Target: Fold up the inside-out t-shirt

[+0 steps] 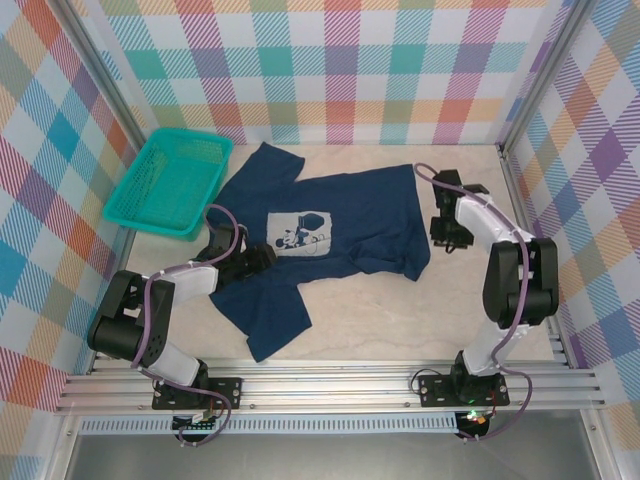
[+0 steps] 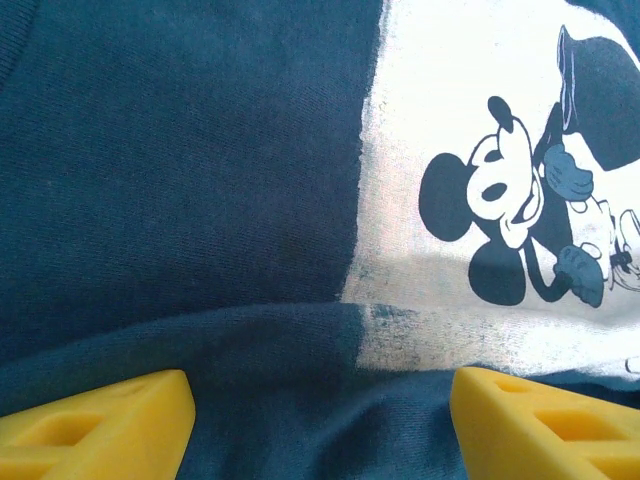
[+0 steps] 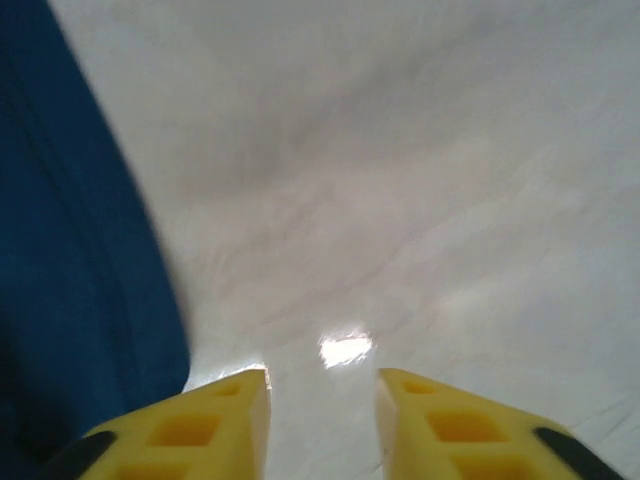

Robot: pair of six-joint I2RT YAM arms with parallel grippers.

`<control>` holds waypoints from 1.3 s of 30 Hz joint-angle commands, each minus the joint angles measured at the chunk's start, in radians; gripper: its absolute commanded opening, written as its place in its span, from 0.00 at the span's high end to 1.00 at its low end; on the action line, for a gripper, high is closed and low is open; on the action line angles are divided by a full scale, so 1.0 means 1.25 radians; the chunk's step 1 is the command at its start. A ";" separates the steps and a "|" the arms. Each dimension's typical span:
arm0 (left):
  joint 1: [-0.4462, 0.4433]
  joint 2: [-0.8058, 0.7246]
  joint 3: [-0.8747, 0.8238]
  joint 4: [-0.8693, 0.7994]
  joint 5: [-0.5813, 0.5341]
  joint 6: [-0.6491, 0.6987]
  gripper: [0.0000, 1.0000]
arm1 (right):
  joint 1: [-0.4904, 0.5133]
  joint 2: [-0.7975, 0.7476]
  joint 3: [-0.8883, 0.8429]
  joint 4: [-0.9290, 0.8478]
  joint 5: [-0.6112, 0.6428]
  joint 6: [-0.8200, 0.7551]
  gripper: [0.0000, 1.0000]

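The inside-out t-shirt [image 1: 350,215] is dark navy and lies spread flat across the table, neck to the left, with a pale cartoon print [image 1: 300,232] at its middle. My left gripper [image 1: 262,255] hovers low over the cloth just left of the print. Its yellow fingers [image 2: 100,425] stand wide apart and open, straddling a soft ridge of the t-shirt [image 2: 180,150] without pinching it. My right gripper [image 1: 447,235] sits beside the shirt's right-hand hem, over bare table. Nothing is between its yellow fingertips [image 3: 230,420], which are open, and the t-shirt's edge [image 3: 60,280] lies just to their left.
A teal mesh basket [image 1: 175,185] leans at the back left, close to the shirt's sleeve. Pale marbled tabletop [image 1: 400,320] shows in front of and to the right of the garment. Checked walls close in the sides and back.
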 commanded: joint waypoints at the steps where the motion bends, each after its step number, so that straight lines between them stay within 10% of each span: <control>1: 0.017 0.051 -0.036 -0.107 -0.016 0.001 0.30 | 0.043 -0.082 -0.079 -0.003 -0.153 0.053 0.58; 13: 0.017 0.047 -0.044 -0.097 -0.002 0.007 0.30 | 0.235 0.009 -0.112 -0.005 -0.083 0.090 0.48; 25: 0.017 0.033 -0.054 -0.105 -0.020 0.003 0.30 | 0.179 0.111 -0.065 -0.023 0.112 0.055 0.63; 39: 0.006 0.034 -0.052 -0.118 -0.048 -0.002 0.30 | 0.059 0.078 -0.039 0.019 0.085 -0.014 0.82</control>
